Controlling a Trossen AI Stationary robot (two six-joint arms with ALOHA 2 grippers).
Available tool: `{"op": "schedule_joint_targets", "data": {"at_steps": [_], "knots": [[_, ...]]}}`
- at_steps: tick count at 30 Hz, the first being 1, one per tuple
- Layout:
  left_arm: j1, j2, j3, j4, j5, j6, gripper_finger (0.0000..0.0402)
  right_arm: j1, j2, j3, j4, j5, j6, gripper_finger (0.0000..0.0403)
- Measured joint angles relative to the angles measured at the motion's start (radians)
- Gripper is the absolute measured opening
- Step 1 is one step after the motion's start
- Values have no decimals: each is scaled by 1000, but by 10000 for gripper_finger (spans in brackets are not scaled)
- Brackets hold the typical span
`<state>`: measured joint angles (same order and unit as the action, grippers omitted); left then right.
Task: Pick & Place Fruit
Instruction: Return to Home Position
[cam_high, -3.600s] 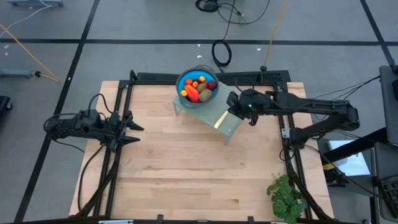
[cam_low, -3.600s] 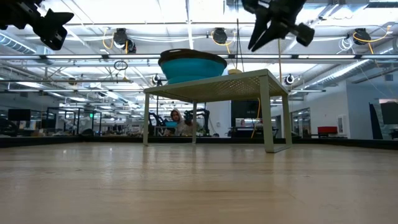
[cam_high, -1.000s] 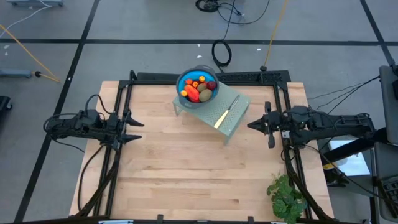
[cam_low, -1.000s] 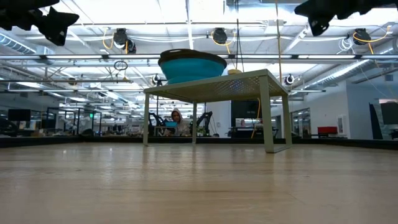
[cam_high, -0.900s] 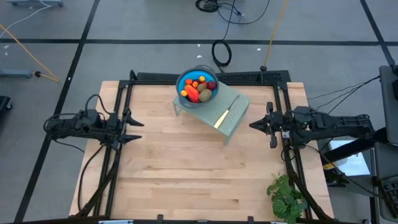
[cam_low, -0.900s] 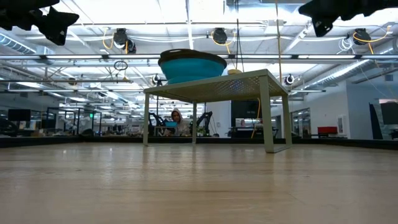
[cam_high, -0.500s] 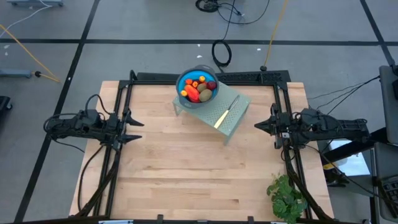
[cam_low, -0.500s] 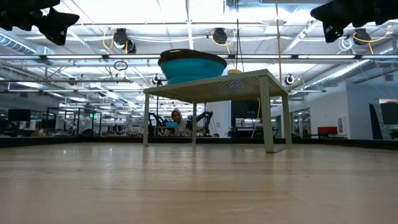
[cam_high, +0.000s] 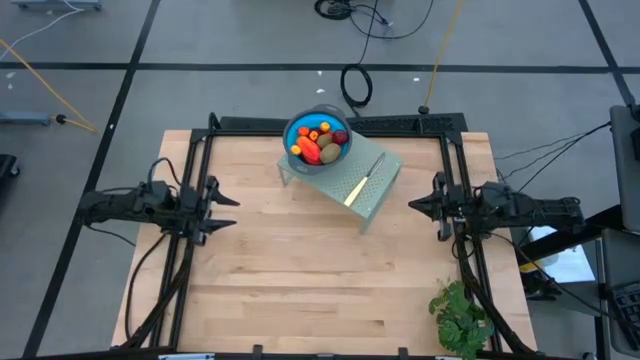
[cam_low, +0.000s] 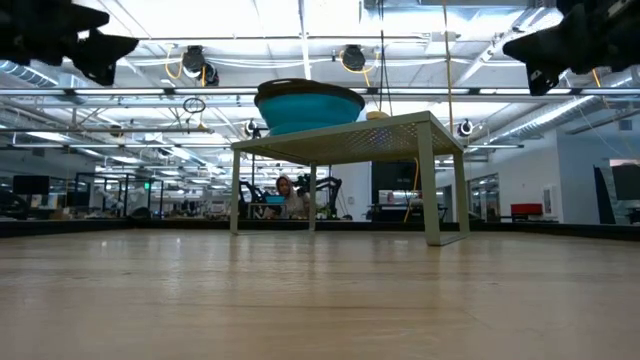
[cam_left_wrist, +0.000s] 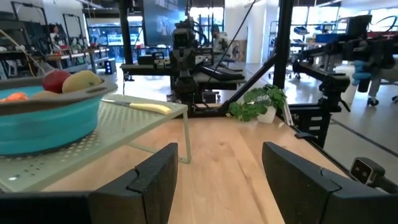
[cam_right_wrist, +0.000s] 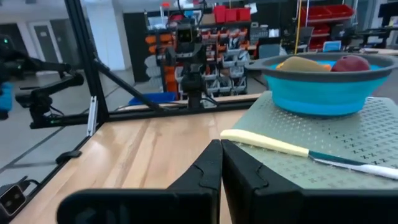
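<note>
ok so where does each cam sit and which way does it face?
High: overhead, straight down on the table; left arm and right arm at its sides.
Low: table-top height, level under the shelf into the room; both arms' ends in top corners.
Left wrist: on the left arm, facing the right arm; own jaws open.
Right wrist: on the right arm, facing the left arm; own jaws shut.
Shared: both wrist views see the knife and the bowl of fruit, from opposite sides.
</note>
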<state>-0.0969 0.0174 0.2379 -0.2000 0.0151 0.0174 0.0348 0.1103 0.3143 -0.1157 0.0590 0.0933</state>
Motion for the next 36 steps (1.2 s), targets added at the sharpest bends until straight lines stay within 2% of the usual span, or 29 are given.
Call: {"op": "schedule_joint_targets", "data": {"at_steps": [4, 10, 22, 27, 30, 36], "knots": [[0, 0, -59, 74, 0, -14, 234, 0, -53, -65, 37, 0, 18, 2], [0, 0, -77, 76, 0, -1, 234, 0, -108, -132, 28, -4, 60, 2], [33, 0, -77, 10, 11, 42, 234, 0, -107, -137, -69, -8, 52, 2], [56, -1, -127, 75, 23, 66, 234, 0, -107, -137, -70, -8, 33, 2], [72, -1, -171, 143, 73, 59, 234, 0, -107, -137, -71, -8, 33, 2], [108, -1, -188, 143, 92, 51, 234, 0, -107, -137, -93, -8, 62, 2]]}}
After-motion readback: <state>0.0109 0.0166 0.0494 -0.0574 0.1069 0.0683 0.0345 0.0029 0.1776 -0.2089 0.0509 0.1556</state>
